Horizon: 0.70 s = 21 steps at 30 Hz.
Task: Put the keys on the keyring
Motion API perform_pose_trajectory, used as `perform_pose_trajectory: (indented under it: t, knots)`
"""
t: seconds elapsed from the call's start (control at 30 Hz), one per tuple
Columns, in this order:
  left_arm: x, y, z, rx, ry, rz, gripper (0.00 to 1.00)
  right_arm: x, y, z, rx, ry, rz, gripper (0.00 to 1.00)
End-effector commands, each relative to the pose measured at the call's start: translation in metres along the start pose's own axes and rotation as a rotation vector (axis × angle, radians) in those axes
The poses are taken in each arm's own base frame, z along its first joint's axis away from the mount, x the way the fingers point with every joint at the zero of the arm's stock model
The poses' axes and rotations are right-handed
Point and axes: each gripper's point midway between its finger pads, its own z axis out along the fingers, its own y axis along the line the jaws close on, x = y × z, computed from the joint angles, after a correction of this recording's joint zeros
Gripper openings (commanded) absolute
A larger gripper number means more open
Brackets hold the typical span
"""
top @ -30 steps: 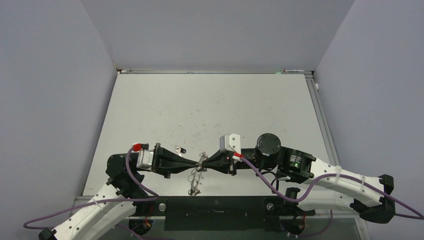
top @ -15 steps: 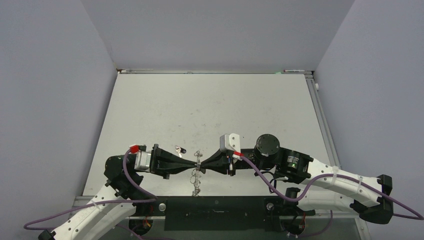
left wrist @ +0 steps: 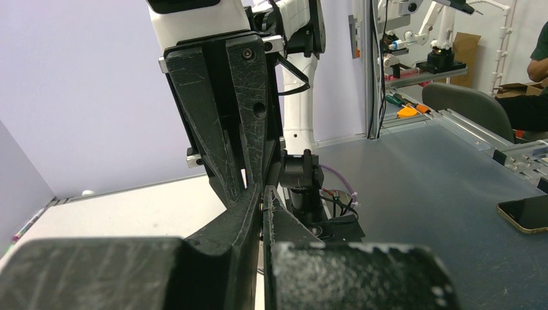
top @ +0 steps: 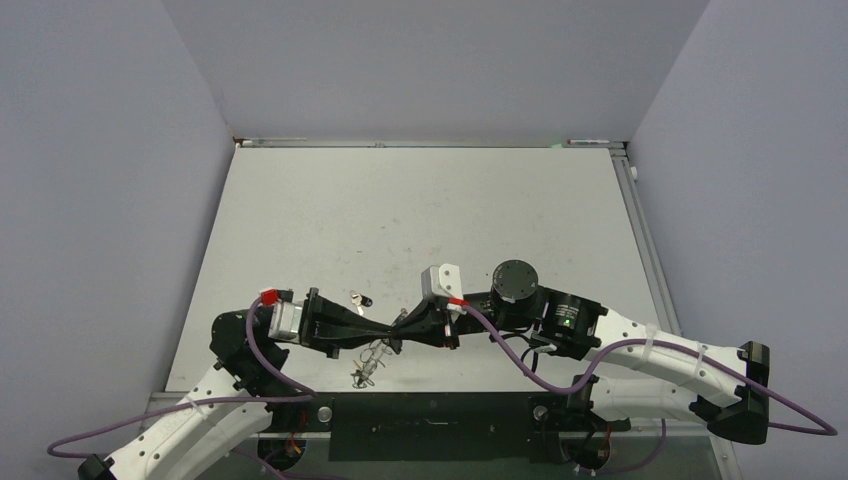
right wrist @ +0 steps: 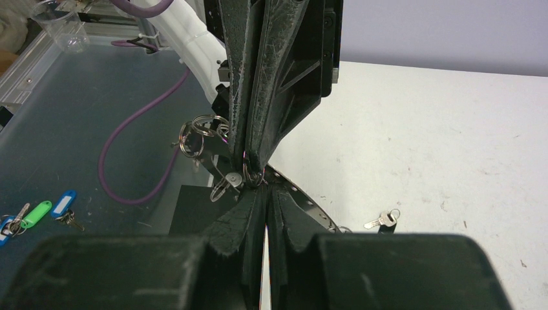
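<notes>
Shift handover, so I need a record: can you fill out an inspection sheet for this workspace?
Surface: white table, lightly scuffed.
Job's things: keyring pinched between both hands; loose key lies on the table; tagged keys lie off it, on the dark bench.
Clutter: nothing seen.
Hands: left hand and right hand both shut, tip to tip, apparently on the keyring.
Cables: purple cable loops over the bench, snagging nothing visible.
Surroundings: phone, chair, plastic cup.
</notes>
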Motion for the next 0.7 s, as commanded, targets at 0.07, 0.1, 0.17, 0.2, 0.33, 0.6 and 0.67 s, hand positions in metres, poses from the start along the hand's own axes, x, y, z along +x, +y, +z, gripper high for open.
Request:
perform_pose_trajectory:
  t: [0.07, 0.1, 0.17, 0.2, 0.33, 0.6, 0.67]
  knots:
    - [-0.016, -0.012, 0.003, 0.063, -0.036, 0.039, 0.00, -0.041, -0.010, -0.007, 0.030, -0.082, -0.081, 0.05]
    - [-0.015, -0.013, 0.004, 0.068, -0.033, 0.035, 0.00, -0.043, -0.010, -0.009, 0.034, -0.085, -0.086, 0.05]
    - [-0.013, -0.015, 0.004, 0.081, -0.025, 0.027, 0.00, -0.046, -0.009, -0.011, 0.039, -0.087, -0.094, 0.05]
    - [-0.012, -0.016, 0.004, 0.088, -0.021, 0.024, 0.00, -0.049, -0.009, -0.013, 0.041, -0.089, -0.098, 0.05]
    - [-0.010, -0.019, 0.005, 0.113, -0.007, 0.007, 0.00, -0.055, -0.007, -0.019, 0.043, -0.092, -0.111, 0.05]
    - [-0.006, -0.020, 0.006, 0.127, 0.005, -0.015, 0.00, -0.069, -0.001, -0.025, 0.029, -0.136, -0.125, 0.05]
    - [-0.006, -0.021, 0.006, 0.131, 0.005, -0.018, 0.00, -0.070, 0.000, -0.025, 0.024, -0.152, -0.124, 0.05]
